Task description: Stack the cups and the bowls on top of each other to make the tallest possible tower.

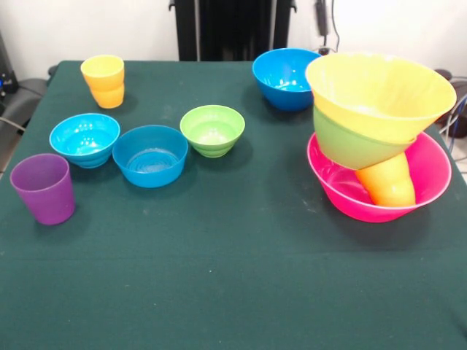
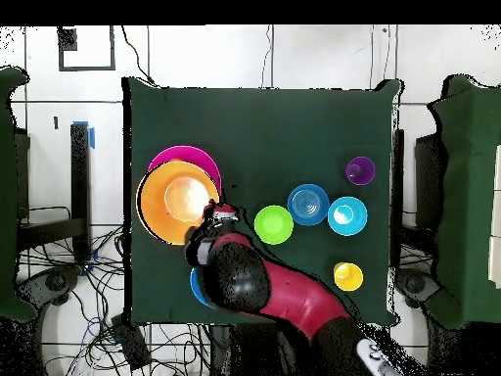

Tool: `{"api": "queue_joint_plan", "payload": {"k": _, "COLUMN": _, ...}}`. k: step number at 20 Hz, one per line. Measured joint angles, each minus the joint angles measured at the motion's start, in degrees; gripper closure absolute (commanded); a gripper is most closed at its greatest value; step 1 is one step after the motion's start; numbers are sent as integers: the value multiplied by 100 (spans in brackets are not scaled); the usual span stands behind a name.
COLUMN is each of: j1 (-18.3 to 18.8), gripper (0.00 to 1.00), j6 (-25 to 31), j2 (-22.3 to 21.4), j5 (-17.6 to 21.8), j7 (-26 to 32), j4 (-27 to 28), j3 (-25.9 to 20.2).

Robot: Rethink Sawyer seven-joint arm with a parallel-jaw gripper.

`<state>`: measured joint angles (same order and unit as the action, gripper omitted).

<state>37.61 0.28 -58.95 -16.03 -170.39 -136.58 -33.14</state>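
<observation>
A dark green tabletop (image 1: 219,277) is carrying the scattered ware. The tower (image 1: 376,138) is leaning at one edge: large yellow bowl (image 2: 176,202) over green bowl (image 1: 350,146) over orange cup (image 1: 388,184), its axis tilting inside the pink bowl (image 1: 430,175). Overhead, the hand (image 2: 221,213) is hovering just beside the yellow bowl's rim, toward the loose small green bowl (image 2: 273,224); its spread cannot be told.

No text, label, brand, number or sign can be read on anything shown in the front view or the overhead view.
</observation>
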Motion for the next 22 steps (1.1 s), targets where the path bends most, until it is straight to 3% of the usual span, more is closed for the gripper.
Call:
{"api": "queue_joint_plan", "payload": {"k": 2, "j1": 328, "gripper": 0, "j6": 0, "j2": 262, "j5": 275, "j7": 0, "j4": 65, "j3": -77}}
{"api": "queue_joint_plan", "payload": {"k": 3, "j1": 669, "gripper": 0, "j6": 0, "j2": 560, "j5": 561, "j7": 0, "j4": 154, "j3": -148}}
{"api": "queue_joint_plan", "payload": {"k": 11, "j1": 1429, "gripper": 0, "j6": -1, "j2": 1346, "j5": 1232, "j7": 0, "j4": 462, "j3": -394}}
{"api": "queue_joint_plan", "payload": {"k": 22, "j1": 1256, "gripper": 0, "j6": 0, "j2": 1906, "j5": 1638, "j7": 0, "j4": 687, "j3": -604}}
